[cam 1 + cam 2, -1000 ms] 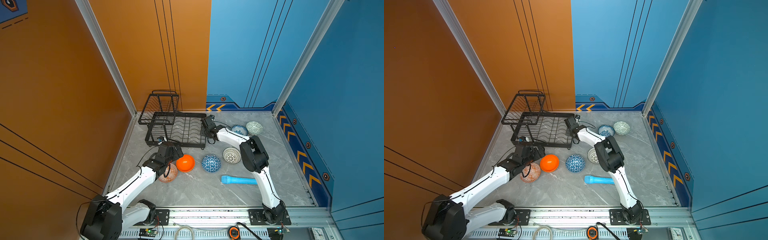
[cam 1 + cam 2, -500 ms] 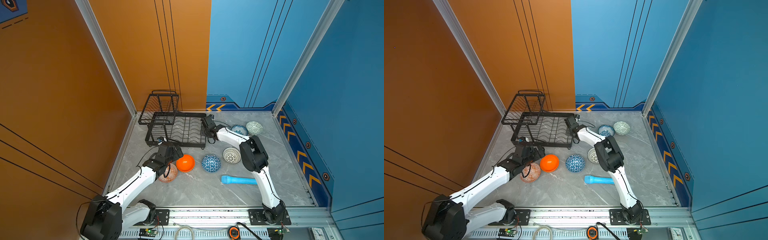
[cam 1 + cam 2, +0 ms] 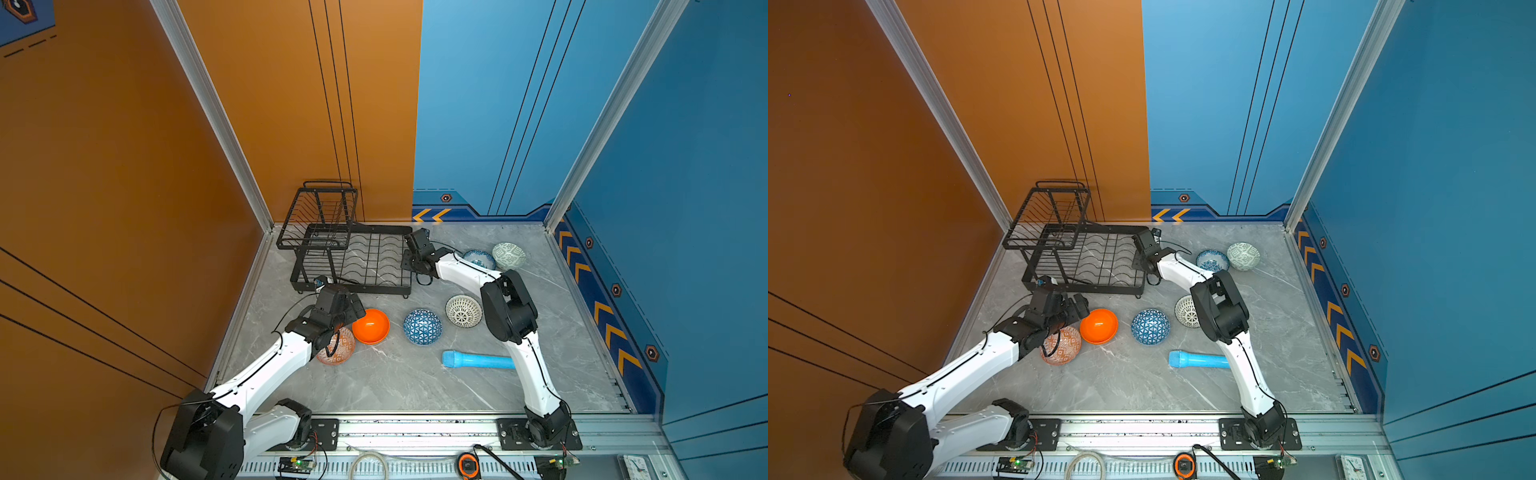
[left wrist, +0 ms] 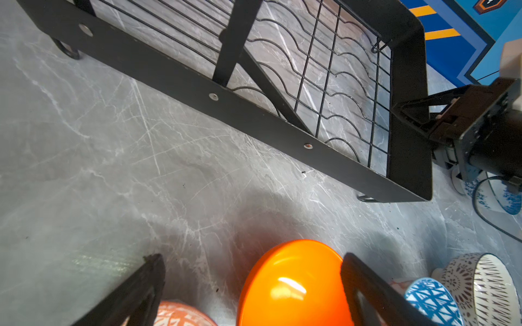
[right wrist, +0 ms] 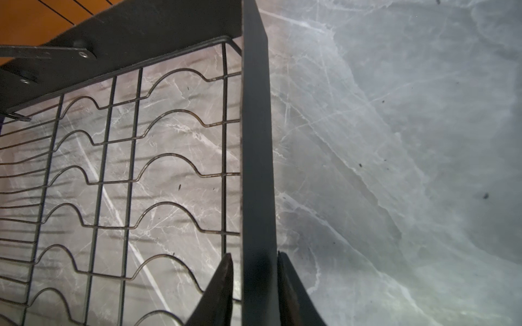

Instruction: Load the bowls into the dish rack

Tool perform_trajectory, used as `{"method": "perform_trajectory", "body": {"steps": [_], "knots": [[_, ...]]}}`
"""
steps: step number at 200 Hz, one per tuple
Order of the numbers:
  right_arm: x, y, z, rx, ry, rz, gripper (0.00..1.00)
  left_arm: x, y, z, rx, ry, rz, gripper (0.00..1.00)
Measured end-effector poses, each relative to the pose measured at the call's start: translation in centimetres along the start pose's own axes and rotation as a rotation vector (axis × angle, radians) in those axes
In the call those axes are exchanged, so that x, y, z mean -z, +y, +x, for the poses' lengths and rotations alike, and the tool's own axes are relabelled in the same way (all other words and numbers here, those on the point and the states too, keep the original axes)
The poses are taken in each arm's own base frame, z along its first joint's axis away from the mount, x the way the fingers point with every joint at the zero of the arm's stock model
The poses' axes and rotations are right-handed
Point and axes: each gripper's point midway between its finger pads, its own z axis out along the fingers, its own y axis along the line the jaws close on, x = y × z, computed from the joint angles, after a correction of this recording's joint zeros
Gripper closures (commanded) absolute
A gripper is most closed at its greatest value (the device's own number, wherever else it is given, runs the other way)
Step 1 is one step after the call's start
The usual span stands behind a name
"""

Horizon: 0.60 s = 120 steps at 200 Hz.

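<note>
Orange bowl on counter beside dish rack: glossy, rigid, probably slippery and chippable, pinch across rim; left pincer wide open, empty, at its edge; right pincer slack around rail.

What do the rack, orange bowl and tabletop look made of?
Rack: metal, it seems, matte black coated; thin bent wires, flat riveted bands.
Orange bowl: glossy, sharp highlight; glazed ceramic or plastic, cannot tell.
Tabletop: grey marble look with white veins, semi-matte; real stone or print unclear.
</note>
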Motion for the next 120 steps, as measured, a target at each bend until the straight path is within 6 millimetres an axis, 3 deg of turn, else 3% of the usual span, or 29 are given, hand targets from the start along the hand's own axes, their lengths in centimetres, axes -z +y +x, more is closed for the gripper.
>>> {"method": "perform_trajectory", "body": {"steps": [54,87,120], "knots": [[0.9,0.8,-0.3,0.001,-0.003,-0.024,0.50,0.8,0.0,-0.2,-0.007,-0.004,0.003,0.02],[4.0,1.6,-1.7,0.005,-0.036,-0.054,0.45,1.1,0.0,-0.1,-0.023,0.005,0.009,0.02],[7.3,1.8,-2.5,0.037,-0.072,-0.068,0.29,1.1,0.3,0.2,-0.031,0.041,0.003,0.02]]}}
